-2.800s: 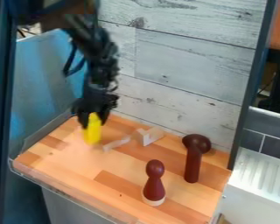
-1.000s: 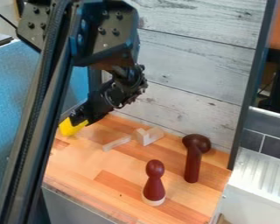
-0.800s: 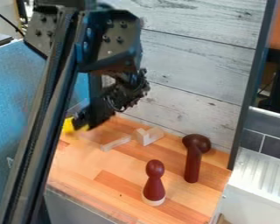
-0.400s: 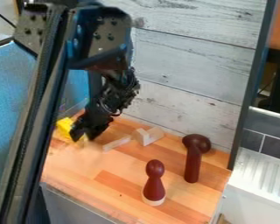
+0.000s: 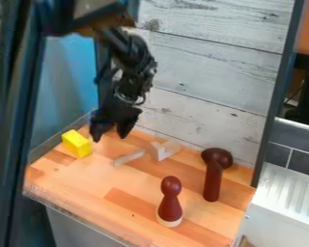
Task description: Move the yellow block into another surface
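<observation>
Black two-finger gripper [image 5: 110, 136] hangs, pointing downward, with its fingers apart and nothing held between them. Just beside it, on the left in my camera, the yellow rectangular block [image 5: 77, 144] rests free on the light-brown wooden board [image 5: 128, 212], near the rim. I judge that the step in hand is to clear away from the block; whether this spot satisfies the order of another surface, I cannot tell.

To do it well, I would first raise the gripper straight up, with its fingers kept wide, and only after this swing the arm. If I go sideways while low, the nearer finger could push the block toward the rim. If the block must be taken again, I would come over it from above, turn the fingers to match its flat sides, and close slowly, because a grip on a corner could make it twist.

On the other side, the thin pale wooden strip [image 5: 129, 158] and the pale angular wooden piece [image 5: 164, 150] lie near, so I would give them room also. Farther out, the dark-red peg figure [image 5: 171, 200] and the dark-brown round-headed wooden piece [image 5: 212, 179] stay well outside my path, I think.
</observation>
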`<state>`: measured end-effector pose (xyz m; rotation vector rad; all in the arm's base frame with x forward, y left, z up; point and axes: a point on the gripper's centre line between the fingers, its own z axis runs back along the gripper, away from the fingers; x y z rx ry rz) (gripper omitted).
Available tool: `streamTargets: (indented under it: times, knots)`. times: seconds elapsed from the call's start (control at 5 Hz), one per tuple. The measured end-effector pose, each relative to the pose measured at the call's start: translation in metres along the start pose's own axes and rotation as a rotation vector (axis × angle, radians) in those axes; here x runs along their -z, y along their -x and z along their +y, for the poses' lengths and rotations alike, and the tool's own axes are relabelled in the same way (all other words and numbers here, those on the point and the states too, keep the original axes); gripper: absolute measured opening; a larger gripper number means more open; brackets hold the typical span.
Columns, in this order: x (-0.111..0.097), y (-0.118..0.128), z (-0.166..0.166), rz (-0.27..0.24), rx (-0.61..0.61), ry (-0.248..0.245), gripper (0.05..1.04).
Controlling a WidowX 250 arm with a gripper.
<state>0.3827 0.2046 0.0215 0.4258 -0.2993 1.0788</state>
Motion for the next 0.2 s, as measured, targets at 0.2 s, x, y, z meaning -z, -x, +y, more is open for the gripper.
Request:
streamTargets:
  times: [0.2]
  knots:
    - [-0.0383,-0.0038,0.0054,0.125,0.051,0.163,1.0]
